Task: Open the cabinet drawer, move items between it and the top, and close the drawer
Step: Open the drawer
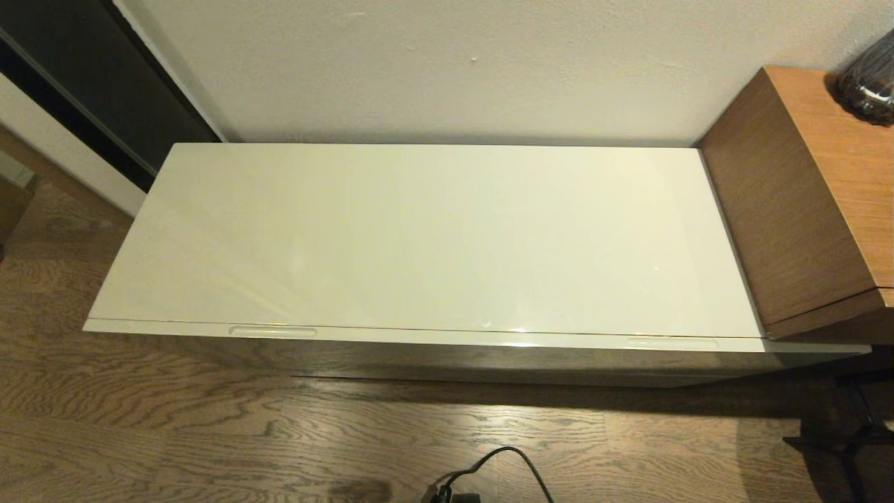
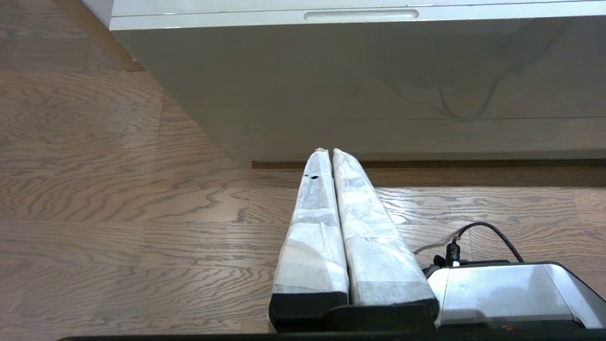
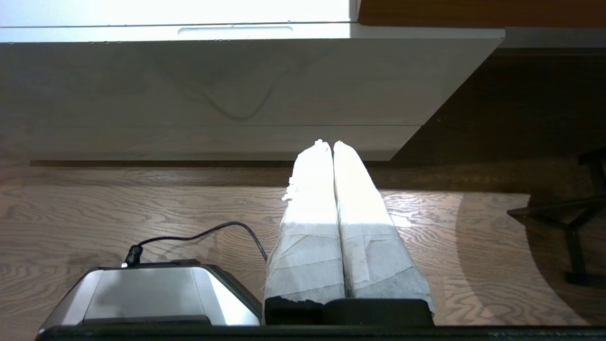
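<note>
The glossy cream-white top point(image 1: 433, 230) lies bare across the head view. The cabinet drawer point(image 1: 433, 338) below it is shut, its front edge showing two recessed slots point(image 1: 272, 331) point(image 1: 670, 342). The items are out of view. Neither arm shows in the head view. My left gripper point(image 2: 330, 151) hangs low over the wooden floor in front of the drawer front point(image 2: 378, 71), its paper-wrapped fingers shut on nothing. My right gripper point(image 3: 327, 143) is held the same way, shut and empty, before the drawer front point(image 3: 213, 80), below the right slot point(image 3: 235, 30).
A taller brown wooden unit point(image 1: 803, 195) adjoins the cabinet's right end, with a dark glass object point(image 1: 869, 80) on it. A black cable point(image 1: 503, 464) lies on the floor. Black stand legs point(image 1: 852, 433) stand at the lower right. A wall runs behind.
</note>
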{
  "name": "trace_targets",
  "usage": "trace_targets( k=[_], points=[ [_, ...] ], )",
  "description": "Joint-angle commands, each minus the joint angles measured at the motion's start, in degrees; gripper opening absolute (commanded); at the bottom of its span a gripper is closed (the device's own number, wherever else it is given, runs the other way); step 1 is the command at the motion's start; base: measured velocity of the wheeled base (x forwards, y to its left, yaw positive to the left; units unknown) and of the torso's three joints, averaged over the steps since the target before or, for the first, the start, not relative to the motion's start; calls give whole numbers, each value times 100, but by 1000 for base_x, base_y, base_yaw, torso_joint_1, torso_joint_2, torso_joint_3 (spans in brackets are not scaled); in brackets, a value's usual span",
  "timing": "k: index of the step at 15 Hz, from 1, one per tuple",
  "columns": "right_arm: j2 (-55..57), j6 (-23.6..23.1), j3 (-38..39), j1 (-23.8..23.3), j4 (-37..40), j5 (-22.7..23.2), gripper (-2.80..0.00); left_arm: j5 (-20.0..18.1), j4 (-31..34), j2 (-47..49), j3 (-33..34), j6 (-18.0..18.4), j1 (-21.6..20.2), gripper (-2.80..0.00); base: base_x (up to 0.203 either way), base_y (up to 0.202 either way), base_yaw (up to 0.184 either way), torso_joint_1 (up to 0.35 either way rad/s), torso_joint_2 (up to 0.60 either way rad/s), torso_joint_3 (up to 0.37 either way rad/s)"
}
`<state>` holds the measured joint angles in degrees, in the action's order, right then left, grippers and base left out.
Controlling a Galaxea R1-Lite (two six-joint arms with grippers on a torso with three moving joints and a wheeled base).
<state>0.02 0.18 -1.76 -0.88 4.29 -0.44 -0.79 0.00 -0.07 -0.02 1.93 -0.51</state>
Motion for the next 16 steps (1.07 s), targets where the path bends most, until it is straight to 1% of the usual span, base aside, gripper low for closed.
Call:
trace_targets(
  k=[1, 16],
  points=[
    [-2, -1, 0, 0, 2, 0, -280, 0, 0, 7, 2, 1, -2, -280, 0, 0, 0, 0, 0, 0],
    [-2, -44, 9, 5, -15, 0, -280, 0, 0, 7, 2, 1, -2, -280, 0, 0, 0, 0, 0, 0]
  ],
)
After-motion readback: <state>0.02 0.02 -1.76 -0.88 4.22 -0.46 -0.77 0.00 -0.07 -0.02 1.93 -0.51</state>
